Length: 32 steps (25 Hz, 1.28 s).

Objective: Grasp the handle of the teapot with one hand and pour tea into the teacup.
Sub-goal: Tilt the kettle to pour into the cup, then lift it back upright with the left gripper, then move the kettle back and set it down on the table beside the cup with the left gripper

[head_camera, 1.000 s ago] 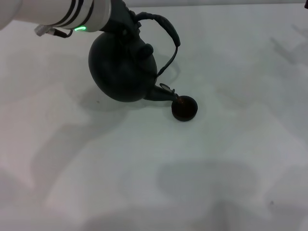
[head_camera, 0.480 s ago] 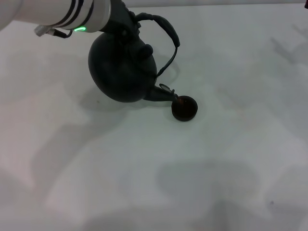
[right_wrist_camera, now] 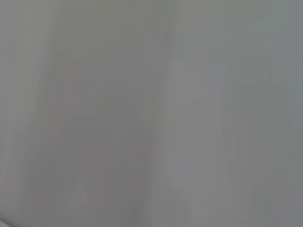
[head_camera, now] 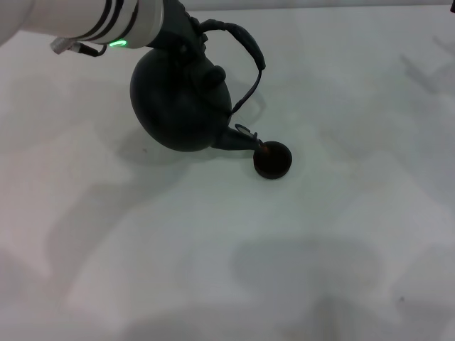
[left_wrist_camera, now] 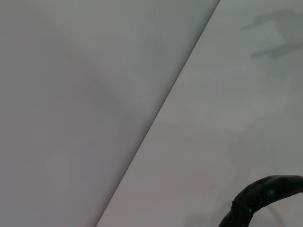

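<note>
White tabletop [head_camera: 334,270] throughout. Left gripper [head_camera: 181,35] sat at the handle [head_camera: 245,46], apparently holding it; finger state couldn't be told. Teapot [head_camera: 181,106] hung tilted below the gripper, spout [head_camera: 238,138] pointing away toward the teacup [head_camera: 273,160], tip at its rim. Right arm unseen.

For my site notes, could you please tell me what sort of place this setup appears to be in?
Probably a lab test bench rather than a home: a bare white tabletop, holding only a round matte-black teapot and a tiny black handleless teacup, with the left gripper at the teapot's arched handle.
</note>
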### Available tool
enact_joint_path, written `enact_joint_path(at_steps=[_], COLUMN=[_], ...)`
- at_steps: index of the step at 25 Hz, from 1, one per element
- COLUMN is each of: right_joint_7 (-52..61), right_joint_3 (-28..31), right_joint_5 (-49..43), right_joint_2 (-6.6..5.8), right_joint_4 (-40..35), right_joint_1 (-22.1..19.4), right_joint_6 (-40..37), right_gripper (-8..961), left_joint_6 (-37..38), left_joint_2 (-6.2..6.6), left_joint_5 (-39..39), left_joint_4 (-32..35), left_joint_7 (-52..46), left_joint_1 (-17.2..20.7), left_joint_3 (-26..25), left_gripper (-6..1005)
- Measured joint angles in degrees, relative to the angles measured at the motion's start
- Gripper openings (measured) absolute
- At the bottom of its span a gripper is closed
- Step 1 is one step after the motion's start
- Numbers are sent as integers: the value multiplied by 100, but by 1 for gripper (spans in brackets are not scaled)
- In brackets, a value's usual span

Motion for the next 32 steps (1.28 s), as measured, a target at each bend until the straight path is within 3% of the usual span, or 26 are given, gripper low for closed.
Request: enact_joint_path(at_steps=[12, 26, 32], right_joint_7=[2, 29, 14], right_joint_3=[0, 0, 0], right_joint_5=[0, 0, 0], right_joint_2=[0, -1, -8], right_joint_4=[0, 0, 1], right_joint_1=[-9, -4, 9], right_joint_6=[-19, -144, -175], right_gripper=[844, 844, 844], left_joint_6=[-70, -758, -778], left_joint_2=[-6, -27, 5], left_joint_5=[0, -63, -480], left_joint_4=[-4, 668, 1203], left_joint_7=[-26, -107, 54], left_joint_1=[45, 675, 958], left_joint_3=[-6, -19, -371], left_gripper=[145, 143, 142])
